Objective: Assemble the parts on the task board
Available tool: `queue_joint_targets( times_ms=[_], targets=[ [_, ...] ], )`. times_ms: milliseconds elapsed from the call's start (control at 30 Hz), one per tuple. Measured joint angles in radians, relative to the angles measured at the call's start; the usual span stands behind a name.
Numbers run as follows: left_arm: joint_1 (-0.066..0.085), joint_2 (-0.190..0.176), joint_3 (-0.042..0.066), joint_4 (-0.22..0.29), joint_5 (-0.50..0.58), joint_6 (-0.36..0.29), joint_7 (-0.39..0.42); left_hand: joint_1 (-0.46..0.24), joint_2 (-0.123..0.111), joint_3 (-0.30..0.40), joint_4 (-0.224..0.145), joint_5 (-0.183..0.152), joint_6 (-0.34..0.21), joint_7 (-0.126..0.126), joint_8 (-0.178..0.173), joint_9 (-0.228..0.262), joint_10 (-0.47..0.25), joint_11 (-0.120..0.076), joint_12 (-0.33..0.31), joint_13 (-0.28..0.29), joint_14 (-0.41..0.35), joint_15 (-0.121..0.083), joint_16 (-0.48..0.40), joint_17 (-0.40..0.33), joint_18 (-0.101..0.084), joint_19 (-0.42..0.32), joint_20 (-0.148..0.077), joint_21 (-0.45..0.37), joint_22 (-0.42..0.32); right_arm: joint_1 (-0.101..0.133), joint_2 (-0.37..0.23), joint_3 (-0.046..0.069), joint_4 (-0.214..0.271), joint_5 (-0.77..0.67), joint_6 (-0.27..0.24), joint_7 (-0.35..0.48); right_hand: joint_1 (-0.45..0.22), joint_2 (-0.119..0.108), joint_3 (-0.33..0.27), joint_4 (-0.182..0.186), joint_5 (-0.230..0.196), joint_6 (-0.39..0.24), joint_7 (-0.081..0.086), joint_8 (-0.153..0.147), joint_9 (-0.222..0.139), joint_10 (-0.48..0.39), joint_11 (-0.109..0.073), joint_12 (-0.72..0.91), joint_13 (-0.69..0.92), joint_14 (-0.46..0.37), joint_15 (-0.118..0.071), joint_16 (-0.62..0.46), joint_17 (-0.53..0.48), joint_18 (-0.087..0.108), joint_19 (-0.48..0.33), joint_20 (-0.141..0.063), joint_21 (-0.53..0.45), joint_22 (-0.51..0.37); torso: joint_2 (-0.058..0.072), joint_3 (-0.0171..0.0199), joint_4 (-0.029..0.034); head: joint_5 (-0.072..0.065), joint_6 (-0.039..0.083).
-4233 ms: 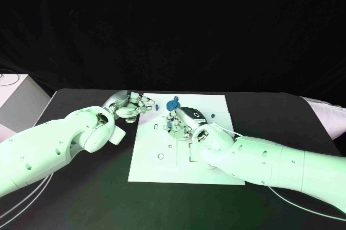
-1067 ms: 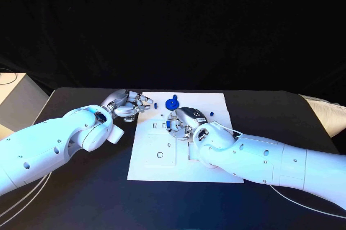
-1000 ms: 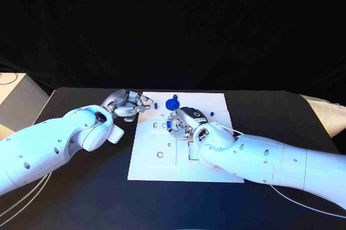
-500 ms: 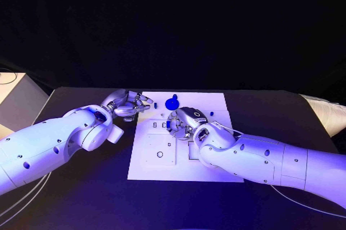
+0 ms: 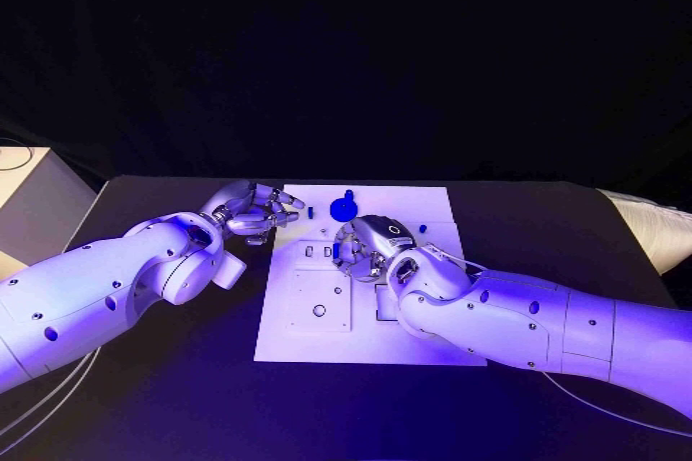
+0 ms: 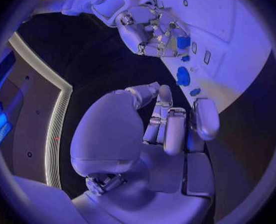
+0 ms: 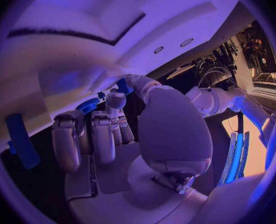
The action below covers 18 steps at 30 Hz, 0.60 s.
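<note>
Right wrist view: blue part [image 7: 21, 139] beside right hand [image 7: 103, 134].

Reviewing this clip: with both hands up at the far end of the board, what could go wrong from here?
The right hand pinches a small blue part above the task board; two slots show clear of the fingers in the head view, but it may seat crooked or slip out. The left hand hovers at the board's far left corner, near a loose blue part it could nudge off the edge.
</note>
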Motion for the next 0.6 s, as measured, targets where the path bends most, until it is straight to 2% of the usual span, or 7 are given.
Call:
queue_joint_targets(
  times_ms=[233,367,600],
  targets=[
    [-0.001,0.000,0.000,-0.002,0.000,0.000,0.000,-0.003,-0.003,0.003,-0.003,0.000,0.000,0.000,0.000,0.000,-0.004,0.004,0.000,0.000,0.000,0.000,0.000,0.000,0.000,0.000,0.000,0.000,0.000,-0.001,-0.006,-0.001,0.009,-0.002,-0.023,-0.001,-0.002,0.003,-0.090,0.029,-0.052,-0.015,0.001,-0.014,-0.007,-0.008,0.005,0.000,0.004,-0.004,0.004,0.000,0.000,0.000,0.000,0.007,0.000,0.000,0.000,-0.0005,0.0002,0.000,0.002],
    [-0.001,0.000,0.000,-0.003,0.000,0.000,0.000,-0.004,-0.004,0.003,-0.003,0.000,0.000,0.000,0.000,0.000,-0.004,0.004,0.000,0.000,0.000,0.000,0.000,0.000,0.000,0.000,0.000,0.000,0.000,-0.001,-0.010,-0.001,0.019,-0.002,-0.040,-0.001,0.026,0.030,-0.162,0.068,-0.062,-0.025,0.004,-0.023,-0.013,-0.012,0.009,0.000,0.008,0.000,0.007,0.000,0.000,0.000,0.000,0.007,0.000,0.000,0.000,-0.0005,0.0004,-0.002,0.005],
    [-0.001,0.000,0.000,-0.006,0.000,0.000,-0.001,-0.004,-0.004,0.003,-0.003,0.000,-0.001,0.001,-0.001,-0.001,-0.004,0.004,0.000,-0.002,0.000,0.000,0.000,0.000,0.000,0.000,0.000,0.000,0.001,0.000,-0.034,0.001,0.056,-0.003,-0.061,0.001,0.039,0.032,-0.189,0.092,-0.062,-0.026,0.005,-0.023,-0.013,-0.012,0.009,0.000,0.010,0.000,0.007,0.000,0.000,0.000,0.000,0.007,0.000,0.000,-0.002,-0.0012,0.0005,-0.004,0.008]
  ],
)
